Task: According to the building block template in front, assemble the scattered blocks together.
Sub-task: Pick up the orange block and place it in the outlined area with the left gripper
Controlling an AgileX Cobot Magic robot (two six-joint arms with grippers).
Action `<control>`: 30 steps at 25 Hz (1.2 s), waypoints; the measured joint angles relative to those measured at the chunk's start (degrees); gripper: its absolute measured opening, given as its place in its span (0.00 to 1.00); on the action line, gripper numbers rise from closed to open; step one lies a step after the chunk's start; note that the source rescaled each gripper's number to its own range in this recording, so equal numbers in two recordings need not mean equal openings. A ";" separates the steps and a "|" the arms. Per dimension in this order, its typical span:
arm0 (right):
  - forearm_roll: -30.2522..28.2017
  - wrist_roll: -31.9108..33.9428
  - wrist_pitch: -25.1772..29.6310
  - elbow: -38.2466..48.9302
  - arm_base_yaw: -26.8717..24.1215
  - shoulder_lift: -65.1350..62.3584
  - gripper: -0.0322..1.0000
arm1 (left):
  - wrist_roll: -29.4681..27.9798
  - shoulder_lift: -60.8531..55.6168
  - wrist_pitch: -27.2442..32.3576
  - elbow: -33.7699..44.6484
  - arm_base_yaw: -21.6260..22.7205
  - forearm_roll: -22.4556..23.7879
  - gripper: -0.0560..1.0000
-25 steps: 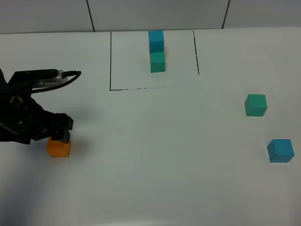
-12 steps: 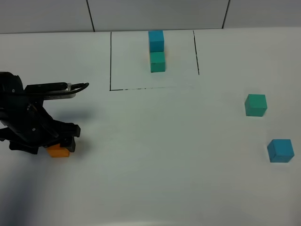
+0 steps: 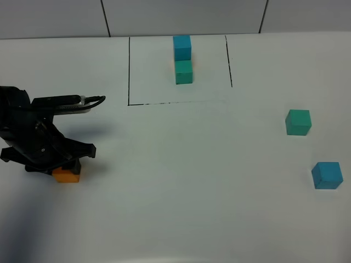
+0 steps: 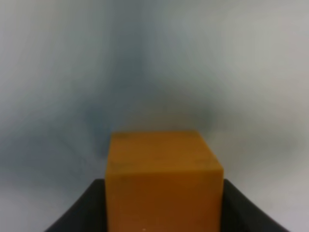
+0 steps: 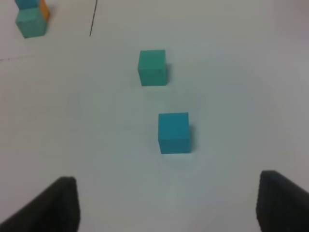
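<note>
The orange cube (image 3: 66,176) was mostly hidden under the left gripper (image 3: 69,164); in the left wrist view (blurred behind it) its lower part was cut off.

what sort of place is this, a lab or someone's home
Likely a robotics lab bench: a white table, a black drawn outline framing a block template, and the robot's left hand around an orange cube.

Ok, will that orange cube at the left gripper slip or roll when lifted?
Likely rigid: the orange cube shows crisp edges inside the left gripper. Its flat faces mean it shouldn't roll. The matte surface probably grips well.
</note>
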 joint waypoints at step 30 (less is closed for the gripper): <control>0.00 -0.01 0.00 0.00 0.00 0.00 0.55 | 48.26 28.58 37.59 -61.69 -24.78 3.79 0.06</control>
